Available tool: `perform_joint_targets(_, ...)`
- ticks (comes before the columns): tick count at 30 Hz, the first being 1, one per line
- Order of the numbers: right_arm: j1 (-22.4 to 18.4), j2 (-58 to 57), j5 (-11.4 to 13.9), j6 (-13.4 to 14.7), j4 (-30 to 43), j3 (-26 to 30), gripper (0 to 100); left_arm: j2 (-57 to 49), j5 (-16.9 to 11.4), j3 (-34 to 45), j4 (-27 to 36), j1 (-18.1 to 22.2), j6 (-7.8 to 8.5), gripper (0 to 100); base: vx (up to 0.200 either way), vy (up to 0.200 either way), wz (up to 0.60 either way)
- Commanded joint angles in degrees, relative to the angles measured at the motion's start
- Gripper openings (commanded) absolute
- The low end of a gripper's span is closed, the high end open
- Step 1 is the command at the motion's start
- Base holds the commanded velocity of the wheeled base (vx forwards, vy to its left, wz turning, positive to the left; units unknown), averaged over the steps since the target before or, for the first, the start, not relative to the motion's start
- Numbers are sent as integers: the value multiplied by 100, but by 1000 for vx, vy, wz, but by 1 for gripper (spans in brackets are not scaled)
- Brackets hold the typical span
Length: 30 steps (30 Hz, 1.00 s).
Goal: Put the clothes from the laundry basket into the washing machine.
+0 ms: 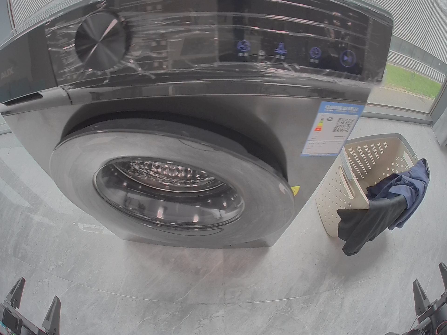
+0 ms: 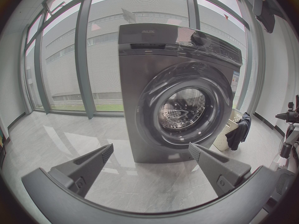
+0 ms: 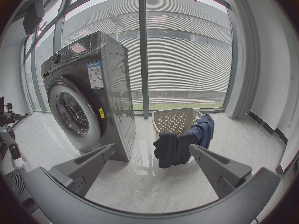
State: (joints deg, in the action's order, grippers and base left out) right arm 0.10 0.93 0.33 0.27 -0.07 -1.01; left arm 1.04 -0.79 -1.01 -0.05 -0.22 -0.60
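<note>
- Left tool (image 1: 38,291): low over the floor, in front of the washer's left side; jaws wide, nothing held.
- Washer (image 1: 186,112): grey front-loader. Its round door (image 1: 172,189) appears closed.
- Dial (image 1: 100,40) and panel (image 1: 288,52): under plastic film, the panel showing blue icons. Small lettering sits on the left fascia.
- Label (image 1: 333,129): blue-headed, with coloured rating bars and a square code, at the front's upper right. A yellow sticker (image 1: 295,190) sits below it.
- Basket (image 1: 361,161): cream, perforated, on the floor just beside the washer's right side.
- Clothes (image 1: 386,203): one dark grey, one blue, draped over the basket's near rim.
  - Likely handling: light, limp, prone to trail.
  - Best grip: the bunched fold at the rim.
- Right tool (image 1: 429,275): low, near the basket; jaws wide, nothing held.
</note>
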Motion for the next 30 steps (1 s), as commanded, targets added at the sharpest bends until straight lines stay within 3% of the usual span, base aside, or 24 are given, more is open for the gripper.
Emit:
perform_joint_targets(1,-1,-93,2,0,-1,101,100,-86,0,101,-4,4,-11,100,0,0,0)
perform_joint_targets(8,-1,-93,2,0,-1,101,100,-86,0,101,-4,4,-19,100,0,0,0)
perform_joint_targets(14,-1,-93,11,0,-1,101,100,-86,0,101,-4,-4,-19,100,0,0,-600)
perform_joint_targets(23,-1,-93,11,8,-1,101,100,-86,-9,101,-4,4,-46,100,0,0,0)
perform_joint_targets(30,-1,-93,11,8,-1,101,100,-86,0,101,-4,-4,-46,100,0,200,0)
